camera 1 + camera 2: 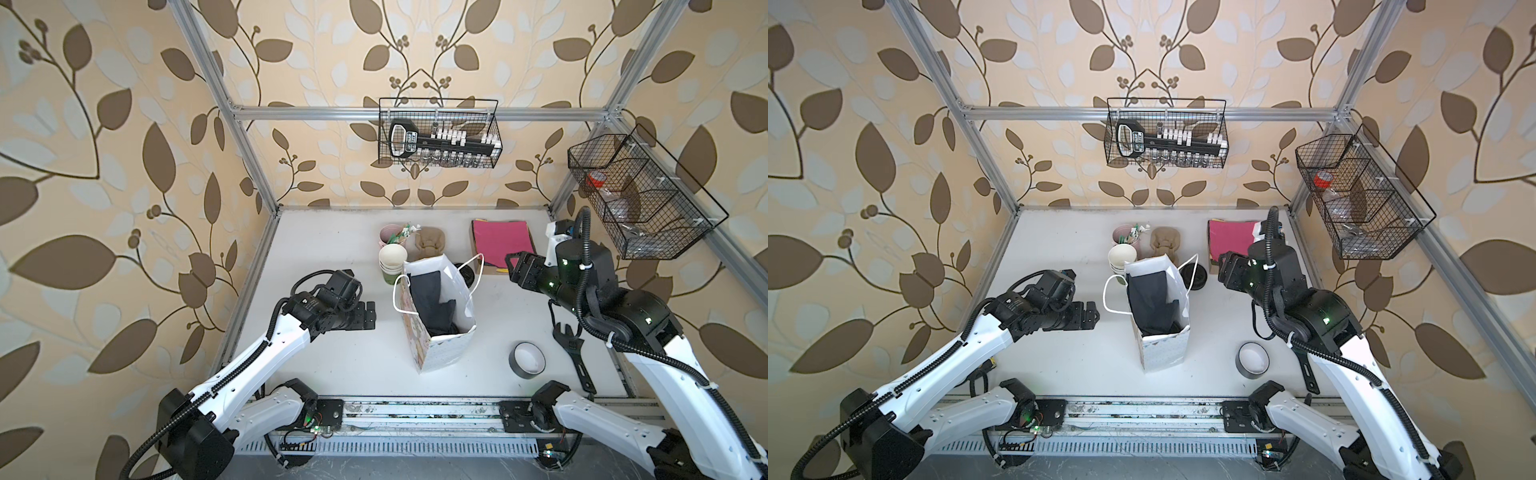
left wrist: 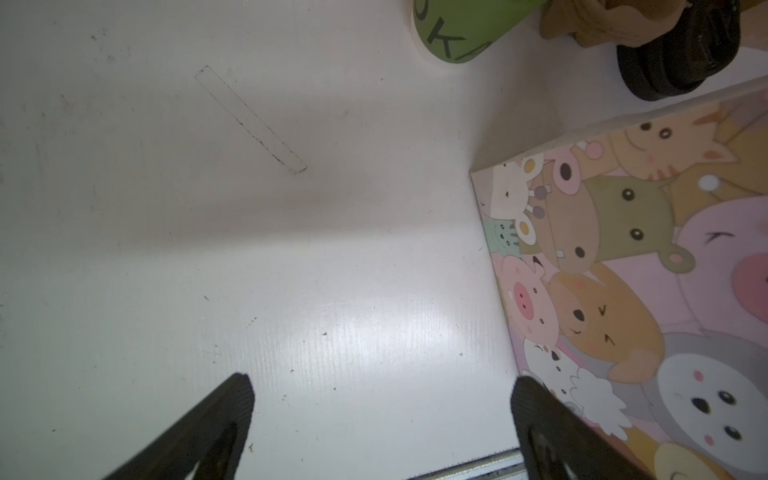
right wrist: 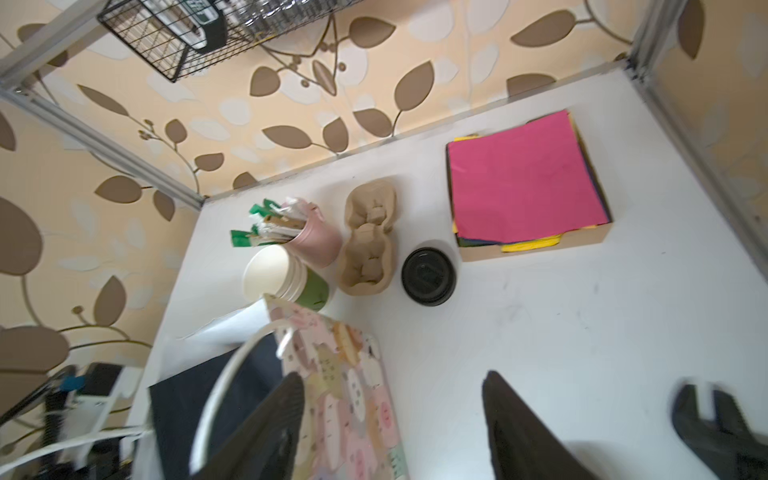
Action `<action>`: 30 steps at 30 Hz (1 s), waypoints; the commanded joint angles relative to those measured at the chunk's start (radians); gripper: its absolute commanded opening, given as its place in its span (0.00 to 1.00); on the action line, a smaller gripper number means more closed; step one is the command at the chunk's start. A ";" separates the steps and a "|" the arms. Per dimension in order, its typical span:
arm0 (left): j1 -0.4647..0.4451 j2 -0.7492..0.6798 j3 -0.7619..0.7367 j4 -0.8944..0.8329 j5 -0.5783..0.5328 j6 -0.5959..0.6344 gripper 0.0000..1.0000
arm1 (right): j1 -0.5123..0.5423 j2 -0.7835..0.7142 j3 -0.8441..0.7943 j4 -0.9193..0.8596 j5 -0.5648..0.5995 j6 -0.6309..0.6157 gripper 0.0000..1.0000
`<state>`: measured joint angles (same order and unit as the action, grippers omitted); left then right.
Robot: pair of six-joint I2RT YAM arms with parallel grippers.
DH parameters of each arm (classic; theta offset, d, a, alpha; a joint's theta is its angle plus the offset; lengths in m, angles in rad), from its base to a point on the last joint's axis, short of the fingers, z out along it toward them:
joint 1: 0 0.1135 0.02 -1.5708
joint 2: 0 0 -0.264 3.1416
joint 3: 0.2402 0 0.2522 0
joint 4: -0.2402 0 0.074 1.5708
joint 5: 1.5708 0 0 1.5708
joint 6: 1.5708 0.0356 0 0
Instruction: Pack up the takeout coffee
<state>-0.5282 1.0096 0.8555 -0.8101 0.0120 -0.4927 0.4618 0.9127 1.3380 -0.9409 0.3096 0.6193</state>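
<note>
Right wrist view: your R claw [image 3: 394, 376] spread, empty, by cartoon bag [image 3: 345, 374]; black lids [image 3: 428, 276] beyond. L claw [image 2: 383, 377] spread; green cup [image 2: 457, 25] reads "OK…".

A paper bag [image 2: 623, 270] printed with cartoon animals stands on the white table [image 2: 187, 257], its printed side facing the camera. The left gripper [image 2: 382, 382] hovers just beside that side, jaws wide apart with only bare table between them. One of its black fingers [image 2: 548, 424] overlaps the bag's edge; contact cannot be told. Past the bag's far corner sit a stack of black lids [image 2: 673, 62], a brown pulp carrier [image 2: 582, 20] and a green cup [image 2: 461, 29] with dark lettering. Well apart from the bag, a thin outlined strip mark [image 2: 251, 120] crosses the table.
</note>
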 commanded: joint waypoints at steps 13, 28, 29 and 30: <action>0.016 -0.255 -0.108 0.237 -0.620 0.036 0.99 | -0.308 -0.327 -0.725 0.735 0.072 -0.344 1.00; 0.237 -0.044 -0.420 0.980 -0.681 0.292 0.99 | -0.367 0.060 -1.218 1.727 0.195 -0.492 1.00; 0.270 -0.022 -0.443 1.038 -0.649 0.328 0.99 | -0.372 0.108 -1.224 1.770 0.185 -0.503 1.00; 0.296 -0.002 -0.462 1.103 -0.625 0.362 0.99 | -0.378 0.147 -1.229 1.820 0.168 -0.512 1.00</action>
<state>-0.2855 0.9775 0.4305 0.0341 -0.6655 -0.2459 0.0975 0.9913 0.1242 0.5743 0.5030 0.1696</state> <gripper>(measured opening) 0.989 0.998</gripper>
